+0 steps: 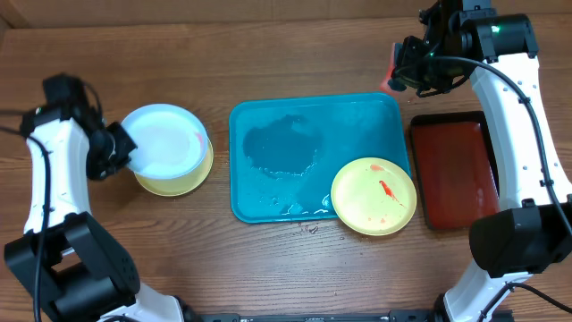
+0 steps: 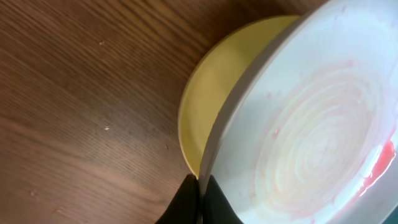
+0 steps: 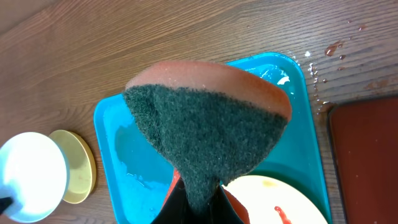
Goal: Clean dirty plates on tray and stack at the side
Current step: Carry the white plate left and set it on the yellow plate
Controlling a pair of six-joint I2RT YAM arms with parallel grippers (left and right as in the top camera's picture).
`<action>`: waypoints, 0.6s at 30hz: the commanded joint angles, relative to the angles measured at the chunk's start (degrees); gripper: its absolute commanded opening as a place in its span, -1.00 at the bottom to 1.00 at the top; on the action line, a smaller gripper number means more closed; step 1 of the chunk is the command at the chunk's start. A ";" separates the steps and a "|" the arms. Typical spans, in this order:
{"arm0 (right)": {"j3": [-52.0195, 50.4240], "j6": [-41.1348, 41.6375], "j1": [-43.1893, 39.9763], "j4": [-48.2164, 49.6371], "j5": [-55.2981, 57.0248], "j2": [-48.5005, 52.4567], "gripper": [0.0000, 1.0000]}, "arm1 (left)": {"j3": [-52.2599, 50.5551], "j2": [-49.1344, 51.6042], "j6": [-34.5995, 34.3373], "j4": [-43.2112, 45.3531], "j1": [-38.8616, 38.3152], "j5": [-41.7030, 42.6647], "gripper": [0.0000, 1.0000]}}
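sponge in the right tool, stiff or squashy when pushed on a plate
Probably soft: the sponge pinches narrow where the right tool grips it. Its green scouring face looks rough, so it may drag rather than slide.

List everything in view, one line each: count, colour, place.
Cyan plate: 1, light cyan with a faint red smear, held over the left yellow plate.
Left yellow plate: 1, pale yellow, on the table left of the tray.
Stained yellow plate: 1, pale yellow with red stains, on the tray's near-right corner.
Teal tray: 1, teal-blue, wet, table centre.
Red-brown tray: 1, dark red, right of the teal tray.
Sponge: 1, orange with a green pad, above the tray's far-right corner.
Table: 1, brown wood.
Left gripper: black, gripping the cyan plate's rim.
Right gripper: black, gripping the sponge.
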 commanded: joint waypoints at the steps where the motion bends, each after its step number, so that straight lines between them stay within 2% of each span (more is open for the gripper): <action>1: 0.07 -0.46 0.11 0.20 0.28 0.00 -0.92 | -5.20 -1.62 1.29 4.09 1.62 5.92 -0.91; 9: 0.07 -0.46 0.11 0.20 0.26 0.00 -0.92 | -15.32 -1.60 1.68 16.37 1.62 5.92 -0.92; 15: 0.07 -0.46 0.11 0.15 0.26 0.00 -0.92 | -18.34 -1.60 1.31 20.55 1.62 5.68 -0.91; 18: 0.07 -0.46 0.11 0.17 0.26 0.00 -0.92 | -18.45 -1.60 1.31 20.61 1.62 5.68 -0.60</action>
